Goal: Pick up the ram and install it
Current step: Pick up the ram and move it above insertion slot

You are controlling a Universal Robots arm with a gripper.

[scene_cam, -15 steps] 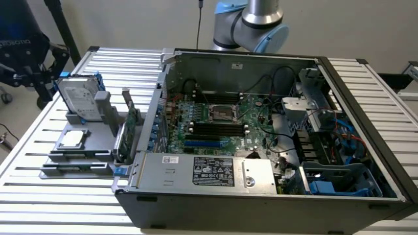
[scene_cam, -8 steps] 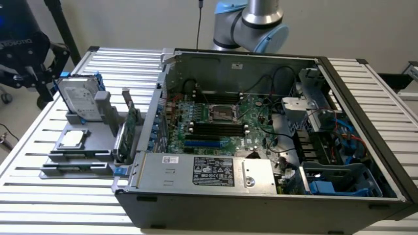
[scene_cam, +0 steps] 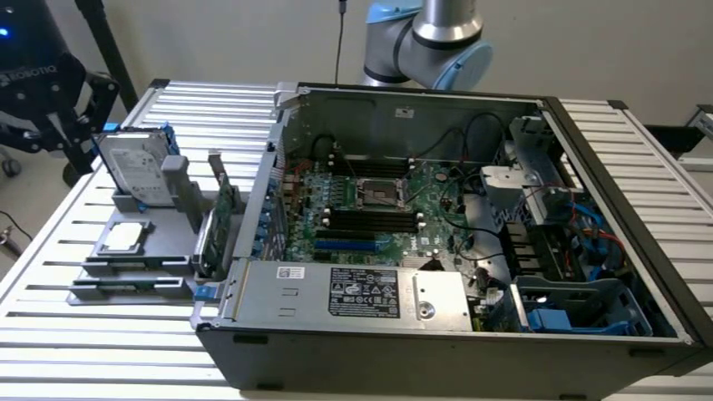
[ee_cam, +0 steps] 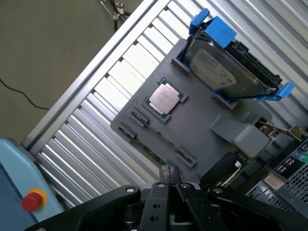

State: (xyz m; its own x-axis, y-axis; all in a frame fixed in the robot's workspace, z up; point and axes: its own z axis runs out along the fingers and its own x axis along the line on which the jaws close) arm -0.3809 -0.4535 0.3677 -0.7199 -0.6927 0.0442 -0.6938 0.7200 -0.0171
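Looking from the wrist, the gripper (ee_cam: 169,173) is seen clenched, fingers (ee_cam: 165,176) pressed together w/ nothing held. It is hung over the near edge of a grey tray (ee_cam: 202,125); height above it can't be told. Just past the fingertips the ram (ee_cam: 156,150) is seated on edge in a slot along that tray edge, between two small clips, w/ just its thin green top on show, untouched. Further in, a CPU (ee_cam: 163,98) is laid flat in a square pocket, and beyond it an HDD (ee_cam: 224,72) in a blue caddy is propped upright. The tray is set on a slatted table (ee_cam: 96,139). In the exterior view the tray is found to that view's left of an open PC case (scene_cam: 446,351), w/ a green card (scene_cam: 223,219) stood upright between them. Inside the case, black slots (scene_cam: 373,221) are seen next to the socket (scene_cam: 379,194). The arm (scene_cam: 429,38) is seen behind the case.
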